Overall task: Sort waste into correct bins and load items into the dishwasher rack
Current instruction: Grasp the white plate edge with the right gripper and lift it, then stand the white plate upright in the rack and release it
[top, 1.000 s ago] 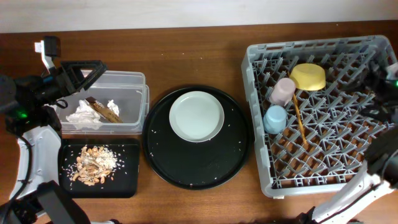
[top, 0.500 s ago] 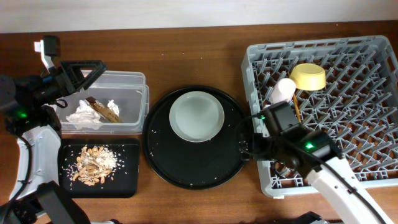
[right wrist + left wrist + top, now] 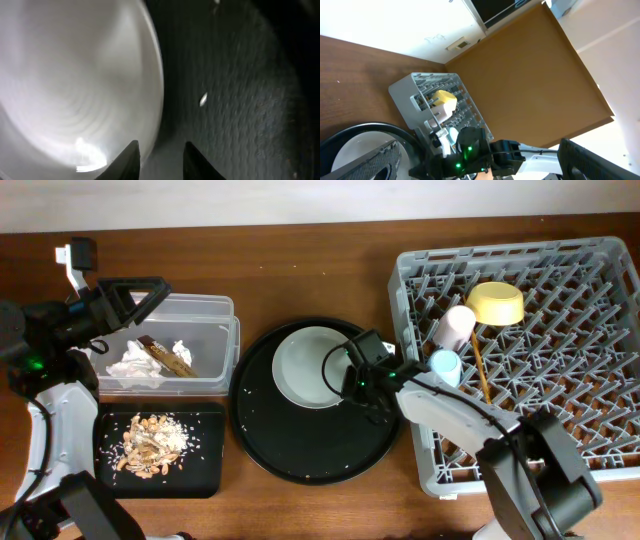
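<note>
The pale grey-green plate (image 3: 308, 365) lies on the round black tray (image 3: 300, 445). My right gripper (image 3: 347, 376) is at the plate's right edge. In the right wrist view its jaws (image 3: 160, 146) stand narrow astride the plate's (image 3: 75, 75) rim, one finger over the plate and one over the tray (image 3: 240, 90). The dishwasher rack (image 3: 560, 430) holds the yellow bowl (image 3: 496, 303), pink cup (image 3: 456, 325), blue cup (image 3: 445, 367) and chopsticks (image 3: 480, 372). My left gripper (image 3: 158, 298) hangs open above the clear tub (image 3: 215, 308), holding nothing.
The tub holds a white napkin (image 3: 133, 365) and a brown wrapper (image 3: 168, 357). The flat black tray (image 3: 205, 470) in front of it carries food scraps (image 3: 150, 445). White crumbs dot the round tray. The left wrist view shows the rack (image 3: 415, 87) and bowl (image 3: 445, 98).
My right arm swung left from the rack's far right side to the plate's right edge, and its jaws narrowed round the rim. The left arm stayed still.
</note>
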